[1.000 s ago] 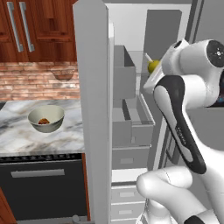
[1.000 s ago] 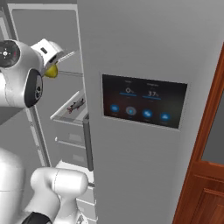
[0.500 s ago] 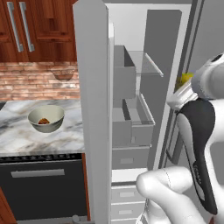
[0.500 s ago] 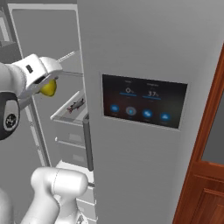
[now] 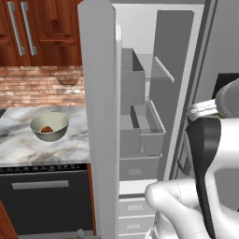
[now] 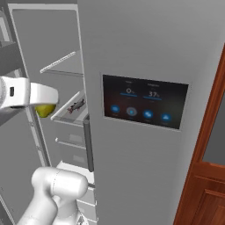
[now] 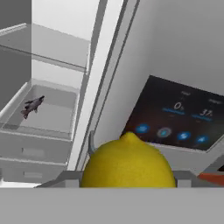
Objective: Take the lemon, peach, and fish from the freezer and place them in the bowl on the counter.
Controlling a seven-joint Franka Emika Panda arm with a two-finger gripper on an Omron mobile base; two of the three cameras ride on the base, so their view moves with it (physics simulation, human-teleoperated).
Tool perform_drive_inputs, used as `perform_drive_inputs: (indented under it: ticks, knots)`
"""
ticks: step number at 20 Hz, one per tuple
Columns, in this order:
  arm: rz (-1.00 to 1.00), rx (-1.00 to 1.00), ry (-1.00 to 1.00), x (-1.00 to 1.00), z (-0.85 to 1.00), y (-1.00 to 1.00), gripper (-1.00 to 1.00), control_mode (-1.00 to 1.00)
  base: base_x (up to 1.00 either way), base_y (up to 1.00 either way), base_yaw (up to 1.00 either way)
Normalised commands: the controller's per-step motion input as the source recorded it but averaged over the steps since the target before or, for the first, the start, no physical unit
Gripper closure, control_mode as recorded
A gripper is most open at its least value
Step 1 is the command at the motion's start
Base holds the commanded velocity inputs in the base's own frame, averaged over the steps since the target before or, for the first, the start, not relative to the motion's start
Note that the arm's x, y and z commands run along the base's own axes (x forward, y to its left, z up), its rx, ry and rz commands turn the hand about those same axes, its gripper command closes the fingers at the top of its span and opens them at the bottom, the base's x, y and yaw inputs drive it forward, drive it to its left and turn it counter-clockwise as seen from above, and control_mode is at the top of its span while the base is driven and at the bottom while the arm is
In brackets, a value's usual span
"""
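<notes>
Gripper (image 7: 127, 186) clamped on lemon (image 7: 127, 162), jaws part-open round it, just outside open freezer (image 5: 100, 116), near its touch panel (image 6: 144, 102). Fish (image 7: 31, 106) in upper grey drawer. Peach (image 5: 47, 129) in bowl (image 5: 49, 126) on marble counter (image 5: 28, 147).

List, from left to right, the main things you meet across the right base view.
Gripper holding the lemon → fish in the freezer drawer → vertical bar handle → touchscreen panel → wooden cabinet.
</notes>
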Motion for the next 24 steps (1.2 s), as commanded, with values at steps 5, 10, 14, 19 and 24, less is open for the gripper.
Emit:
perform_drive_inputs:
  ticks: [5, 10, 14, 19, 24]
  knots:
    - [-0.1, 0.38, 0.11, -0.27, 0.0, -0.09, 1.0, -1.0, 0.0, 0.0, 0.0]
    - [0.09, 0.3, 0.09, -0.07, -0.22, 0.09, 1.0, -1.0, 0.0, 0.0, 0.0]
    - [0.14, 0.14, 0.01, 0.0, -0.43, 0.14, 1.0, -1.0, 0.0, 0.0, 0.0]
    - [0.03, 0.0, -0.01, 0.0, -0.48, 0.12, 1.0, -1.0, 0.0, 0.0, 0.0]
    - [0.0, 0.0, 0.0, 0.0, -0.13, 0.0, 1.0, -1.0, 0.0, 0.0, 0.0]
